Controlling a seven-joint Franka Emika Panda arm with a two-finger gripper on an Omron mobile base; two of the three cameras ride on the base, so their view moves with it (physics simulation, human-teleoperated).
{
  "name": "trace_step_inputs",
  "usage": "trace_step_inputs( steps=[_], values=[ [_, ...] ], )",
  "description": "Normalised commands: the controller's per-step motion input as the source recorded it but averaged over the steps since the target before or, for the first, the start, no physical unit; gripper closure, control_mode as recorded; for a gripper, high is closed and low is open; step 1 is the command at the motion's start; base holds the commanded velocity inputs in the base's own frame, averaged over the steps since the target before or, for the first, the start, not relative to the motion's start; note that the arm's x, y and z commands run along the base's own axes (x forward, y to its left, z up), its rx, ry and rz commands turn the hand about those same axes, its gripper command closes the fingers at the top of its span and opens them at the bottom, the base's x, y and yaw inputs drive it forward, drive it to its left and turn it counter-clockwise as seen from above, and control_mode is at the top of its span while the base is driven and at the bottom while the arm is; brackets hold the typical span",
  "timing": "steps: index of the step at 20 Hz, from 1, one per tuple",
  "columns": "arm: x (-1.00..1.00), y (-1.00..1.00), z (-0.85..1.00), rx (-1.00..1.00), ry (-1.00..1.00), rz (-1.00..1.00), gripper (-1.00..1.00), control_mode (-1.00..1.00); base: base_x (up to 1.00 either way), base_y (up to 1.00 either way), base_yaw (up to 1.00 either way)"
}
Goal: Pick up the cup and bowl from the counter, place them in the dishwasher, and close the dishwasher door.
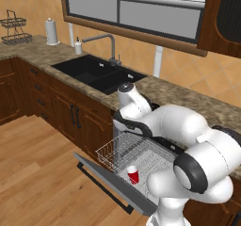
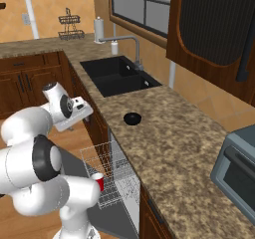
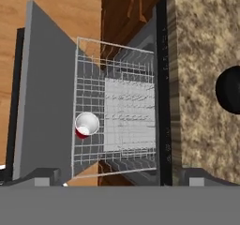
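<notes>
Gripper (image 3: 120, 184): fingers spread wide, holding nothing, high above the rack and looking down.
Cup (image 3: 86, 125): upright in the white wire rack (image 3: 114, 121), near its outer edge over the lowered dishwasher door (image 3: 44, 93); this half looks done.
Bowl (image 2: 132, 118): alone on the counter (image 2: 174, 148), between the sink (image 2: 119, 76) and the toaster oven (image 2: 238, 171).
Step in hand: likely the bowl; swing over it, descend straight, pinch one rim wall.
</notes>
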Motion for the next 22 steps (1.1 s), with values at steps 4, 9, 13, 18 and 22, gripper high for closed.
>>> trace_step_inputs(
  steps=[4, 9, 13, 18, 22],
  values=[
    [0.09, -0.30, 0.27, 0.01, -0.06, -0.03, -1.00, -1.00, 0.00, 0.00, 0.00],
    [0.58, -0.75, 0.44, 0.03, 0.00, 0.00, -1.00, -1.00, 0.00, 0.00, 0.00],
    [0.89, -0.69, -0.05, 0.04, 0.15, 0.00, -1.00, -1.00, 0.00, 0.00, 0.00],
    [0.98, -0.48, -0.39, 0.00, 0.17, 0.00, -1.00, -1.00, 0.00, 0.00, 0.00],
    [0.99, -0.18, -0.59, 0.00, 0.12, 0.00, -1.00, -1.00, 0.00, 0.00, 0.00]
  ],
)
